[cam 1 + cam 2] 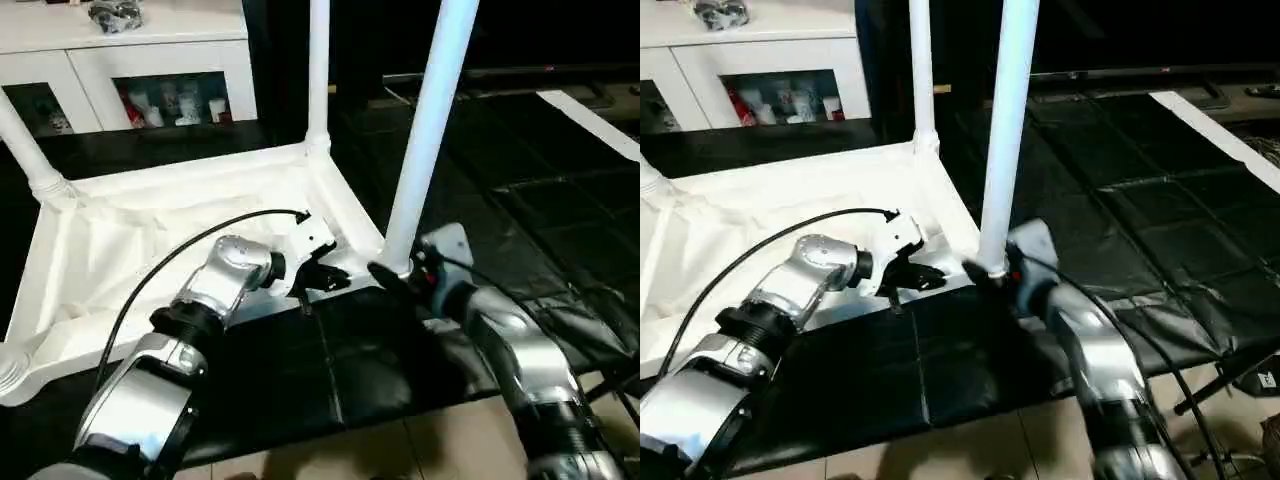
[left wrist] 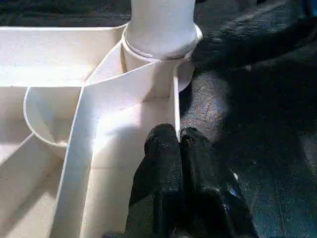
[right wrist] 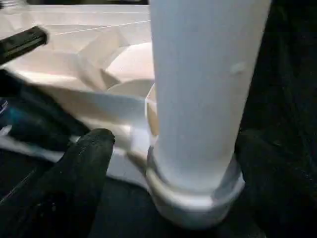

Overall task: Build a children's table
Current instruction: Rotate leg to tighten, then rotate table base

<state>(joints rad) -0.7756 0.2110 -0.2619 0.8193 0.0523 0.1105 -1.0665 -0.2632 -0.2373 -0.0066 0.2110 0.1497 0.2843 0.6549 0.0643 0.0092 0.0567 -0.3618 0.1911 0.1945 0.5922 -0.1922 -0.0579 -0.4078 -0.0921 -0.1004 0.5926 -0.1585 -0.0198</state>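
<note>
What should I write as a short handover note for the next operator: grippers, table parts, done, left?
Left gripper: shut, its tips gripping the wall of the upside-down white plastic square table top, near the closest corner.
Right gripper: fingers open on both sides of the white tapered tube leg, at its base.
Done: that leg stands in its round corner socket; two more legs are up.
Left: the near-left corner socket looks empty; draw the right gripper back.
</note>
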